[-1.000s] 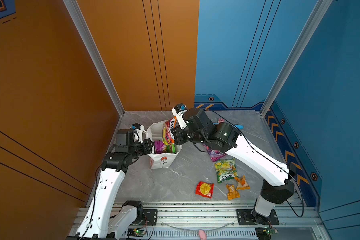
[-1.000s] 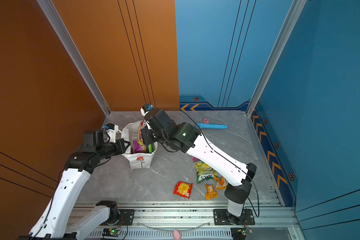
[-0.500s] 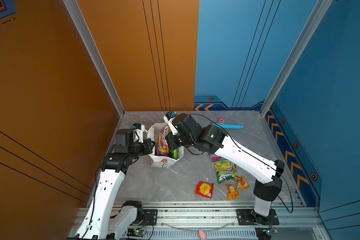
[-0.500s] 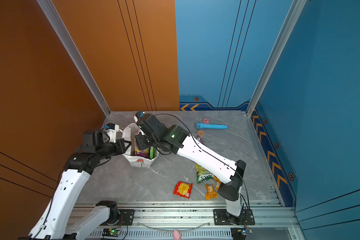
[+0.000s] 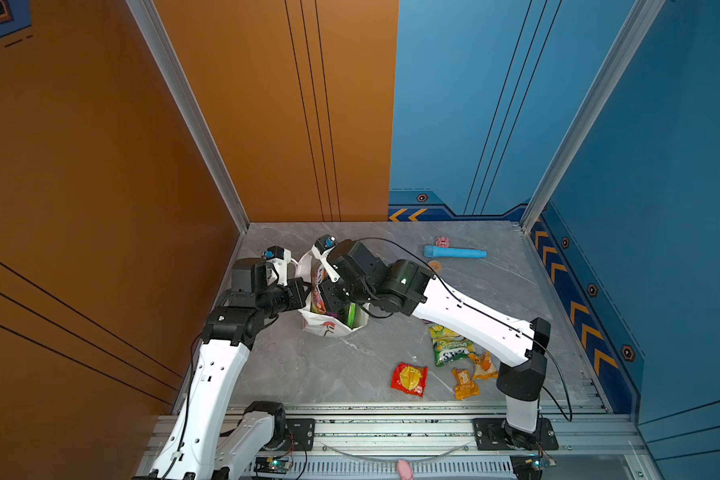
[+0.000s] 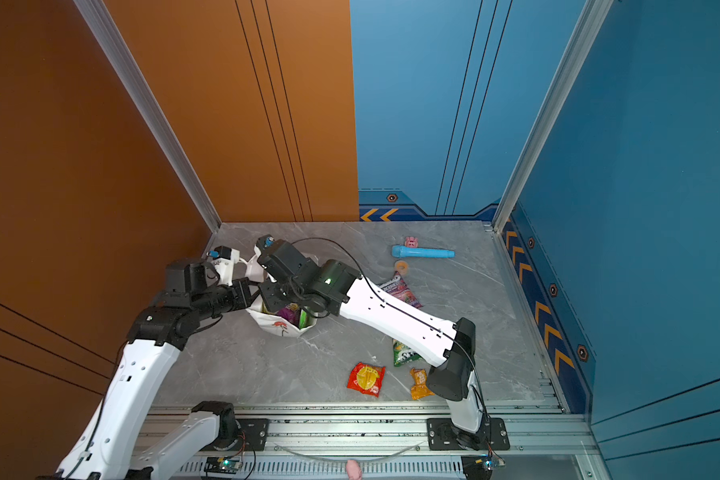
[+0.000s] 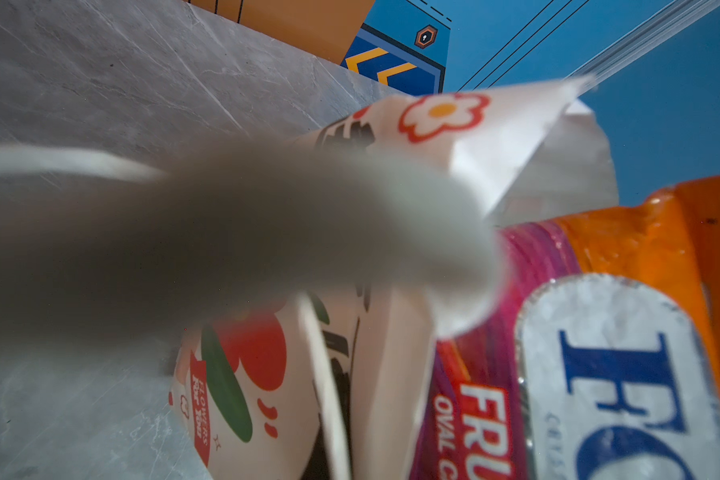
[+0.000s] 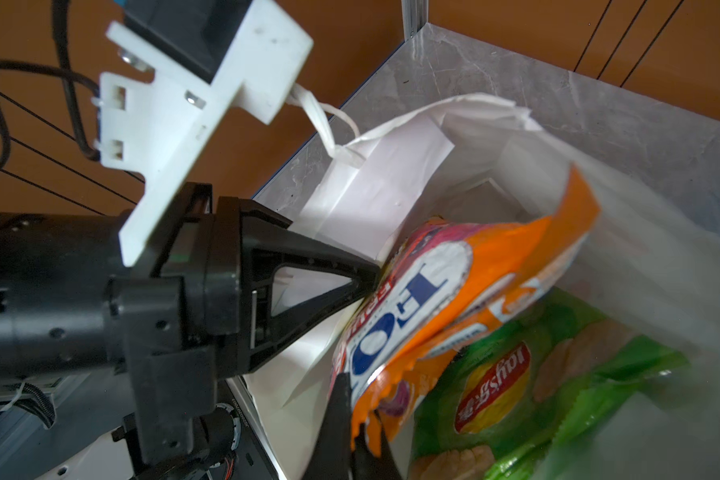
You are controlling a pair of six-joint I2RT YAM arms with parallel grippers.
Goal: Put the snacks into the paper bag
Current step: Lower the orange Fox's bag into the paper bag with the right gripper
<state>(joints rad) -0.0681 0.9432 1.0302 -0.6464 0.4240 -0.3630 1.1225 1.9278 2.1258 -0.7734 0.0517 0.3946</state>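
Item: orange packet (image 8: 516, 266), pinched by right gripper (image 8: 360, 440), long axis angled down into paper bag (image 8: 391, 178); left gripper (image 8: 366, 276) clamps its rim.

Both top views looked steeply down from high above the front edge. They faced the orange wall panel (image 5: 267, 104) and the blue wall panel (image 5: 454, 104), and they shared nearly the whole grey marble-patterned surface (image 5: 308, 365). The left wrist camera sat very close beside the white paper bag with red flower prints (image 7: 495, 137), looking along its outer side. The right wrist camera looked from near into the bag's open mouth. Both wrist views shared the glossy orange packet (image 8: 512, 253).
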